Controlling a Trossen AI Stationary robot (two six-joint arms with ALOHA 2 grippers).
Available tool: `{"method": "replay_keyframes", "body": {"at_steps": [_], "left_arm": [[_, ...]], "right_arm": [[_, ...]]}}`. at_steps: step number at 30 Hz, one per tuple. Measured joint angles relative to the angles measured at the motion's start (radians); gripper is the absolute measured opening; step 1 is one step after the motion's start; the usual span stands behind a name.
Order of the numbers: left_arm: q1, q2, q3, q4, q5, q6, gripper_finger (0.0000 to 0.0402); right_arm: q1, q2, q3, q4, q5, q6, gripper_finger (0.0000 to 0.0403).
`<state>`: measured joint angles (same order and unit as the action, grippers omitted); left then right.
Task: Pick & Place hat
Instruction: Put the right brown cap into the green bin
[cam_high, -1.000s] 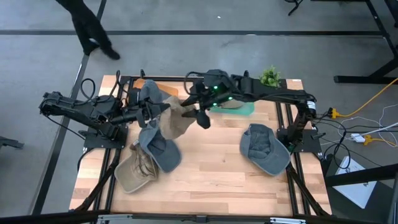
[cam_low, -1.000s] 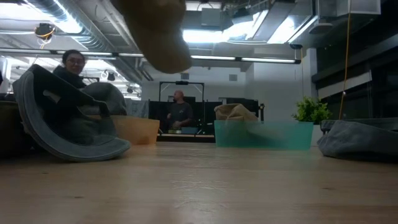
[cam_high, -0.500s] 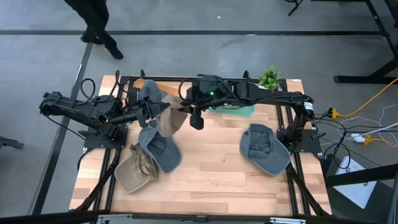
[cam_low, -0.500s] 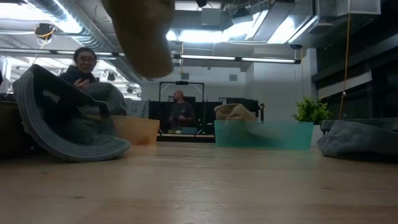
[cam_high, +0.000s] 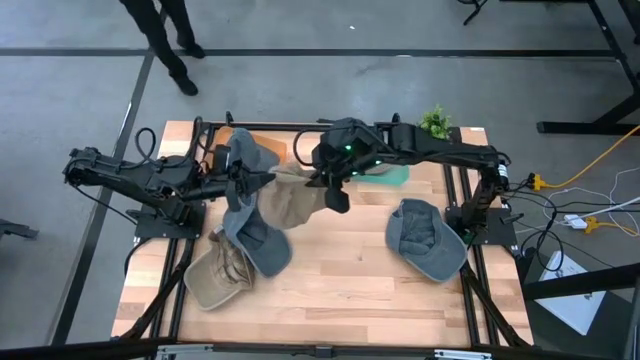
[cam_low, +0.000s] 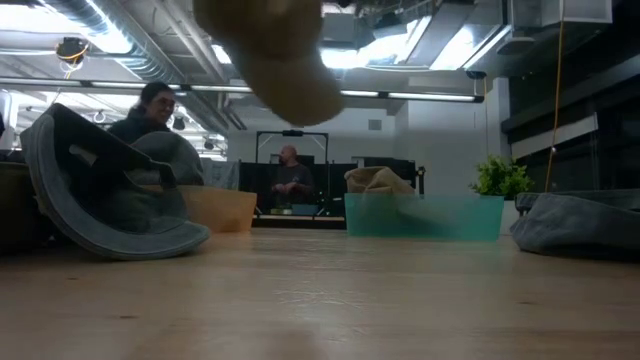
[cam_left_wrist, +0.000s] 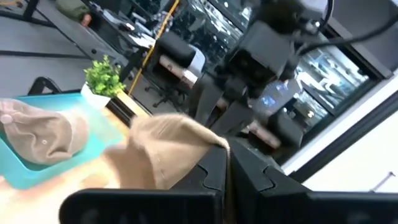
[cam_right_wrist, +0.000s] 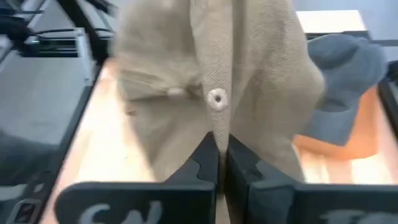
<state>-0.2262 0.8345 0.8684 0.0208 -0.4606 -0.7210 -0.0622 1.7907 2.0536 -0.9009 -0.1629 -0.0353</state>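
right hand (cam_high: 318, 181) newly clamped, tan hat (cam_high: 290, 203) aloft

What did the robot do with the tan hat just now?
The right claw was open a moment ago; it has closed on the tan hat, pinching its cloth. The left claw stayed shut on the same hat, so both arms now hold it above the table. The person at the far edge walked on. The grey hats and the teal bin have not moved.
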Motion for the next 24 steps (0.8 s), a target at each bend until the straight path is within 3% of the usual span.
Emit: {"method": "replay_keyframes", "body": {"at_steps": [15,19,24], "left_arm": [[0.001,-0.002,0.0,-0.034,0.129,0.026,0.0003],[0.0,-0.006,0.0,-0.07,0.111,0.09,0.0005],[0.0,-0.021,0.007,-0.071,0.009,0.275,0.0006]], "right_arm": [[-0.06,-0.025,0.046,-0.178,-0.348,0.0,0.0007],[-0.06,-0.027,0.045,-0.196,-0.403,0.006,0.0007],[-0.069,-0.049,0.046,-0.374,-0.422,0.001,0.0007]]}}
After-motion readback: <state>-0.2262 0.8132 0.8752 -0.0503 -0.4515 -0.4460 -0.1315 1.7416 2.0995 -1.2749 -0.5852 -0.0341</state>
